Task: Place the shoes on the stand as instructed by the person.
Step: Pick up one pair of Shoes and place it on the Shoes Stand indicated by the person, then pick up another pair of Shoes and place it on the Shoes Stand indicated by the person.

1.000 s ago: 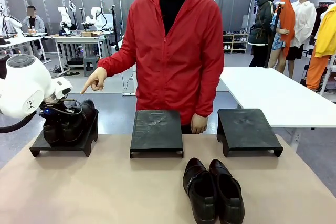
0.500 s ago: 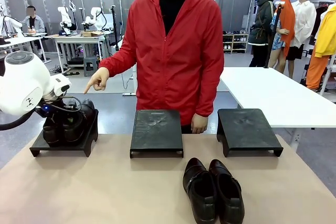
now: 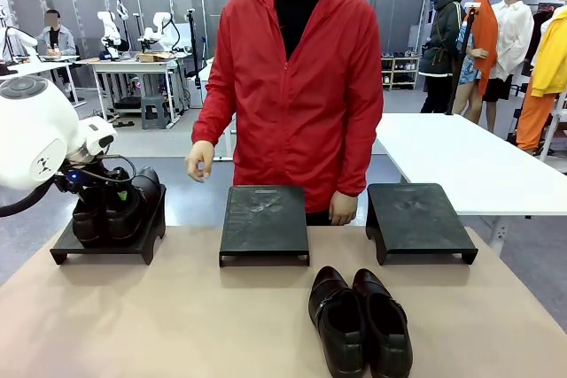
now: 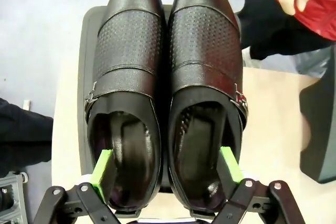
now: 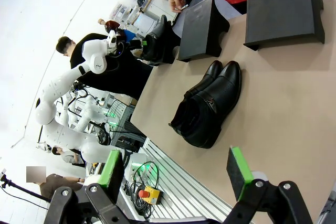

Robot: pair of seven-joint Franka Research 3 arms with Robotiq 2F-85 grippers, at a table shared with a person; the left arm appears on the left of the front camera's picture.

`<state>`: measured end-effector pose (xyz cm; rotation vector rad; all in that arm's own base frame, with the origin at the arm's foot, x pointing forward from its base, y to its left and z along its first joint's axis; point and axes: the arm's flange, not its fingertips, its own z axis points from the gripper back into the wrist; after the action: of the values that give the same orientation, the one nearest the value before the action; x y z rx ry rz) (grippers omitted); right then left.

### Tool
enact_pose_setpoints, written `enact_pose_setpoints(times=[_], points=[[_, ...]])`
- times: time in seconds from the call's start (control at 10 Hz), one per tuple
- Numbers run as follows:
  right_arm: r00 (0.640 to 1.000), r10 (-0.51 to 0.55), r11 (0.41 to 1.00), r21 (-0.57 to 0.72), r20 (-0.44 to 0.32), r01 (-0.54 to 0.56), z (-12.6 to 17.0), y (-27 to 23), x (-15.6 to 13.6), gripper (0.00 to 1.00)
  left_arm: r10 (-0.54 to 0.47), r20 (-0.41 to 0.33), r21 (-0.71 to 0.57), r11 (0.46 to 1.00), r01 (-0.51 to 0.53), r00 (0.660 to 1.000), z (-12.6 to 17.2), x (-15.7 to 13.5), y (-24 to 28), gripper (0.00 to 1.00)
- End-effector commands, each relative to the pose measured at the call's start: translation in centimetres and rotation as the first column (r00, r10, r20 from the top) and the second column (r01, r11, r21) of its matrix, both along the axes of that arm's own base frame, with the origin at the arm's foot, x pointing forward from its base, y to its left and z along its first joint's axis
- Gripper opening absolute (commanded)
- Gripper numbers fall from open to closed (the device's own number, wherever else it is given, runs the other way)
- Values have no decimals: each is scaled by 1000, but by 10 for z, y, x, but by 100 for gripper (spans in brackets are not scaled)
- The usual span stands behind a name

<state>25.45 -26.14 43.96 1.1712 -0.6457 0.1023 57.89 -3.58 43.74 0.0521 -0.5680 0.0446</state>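
Observation:
One pair of shiny black shoes (image 4: 165, 77) stands side by side on the left black stand (image 3: 62, 250), also seen as the dark shoes (image 3: 115, 205). My left gripper (image 4: 167, 166) hangs just over their heels. It is open, one green pad (image 4: 102, 169) dipping into each shoe's mouth. The second pair of shoes (image 3: 359, 320) lies on the table near the front edge, also seen as shoes (image 5: 207, 106). My right gripper (image 5: 176, 169) is open and holds nothing, raised off to the side of that pair. The person (image 3: 297, 86) in red stands behind the middle stand, hands lowered.
A middle stand (image 3: 264, 223) and a right stand (image 3: 416, 219) are bare at the far side of the tan table (image 3: 159, 325). The person's hand (image 3: 199, 161) hangs between the left and middle stands. A white table (image 3: 469, 161) lies behind right.
My left gripper's jaws have spread apart over the shoes on the left stand and the wrist rose slightly. The person's pointing hand pulled back from the left stand and dropped.

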Motion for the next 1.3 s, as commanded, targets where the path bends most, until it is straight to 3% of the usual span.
enact_pose_setpoints(times=[0.0,1.1,1.2], points=[[1000,5,1000,2,26,-5,1,-2,0,100,0,-1,16,1000,0,1000,-4,8,2,97],[1000,5,1000,2,26,-5,1,-2,0,100,4,-8,0,1000,-4,1000,-5,3,2,97],[1000,5,1000,2,26,-5,1,-2,0,100,-51,-36,-10,999,50,998,20,-9,11,97]])
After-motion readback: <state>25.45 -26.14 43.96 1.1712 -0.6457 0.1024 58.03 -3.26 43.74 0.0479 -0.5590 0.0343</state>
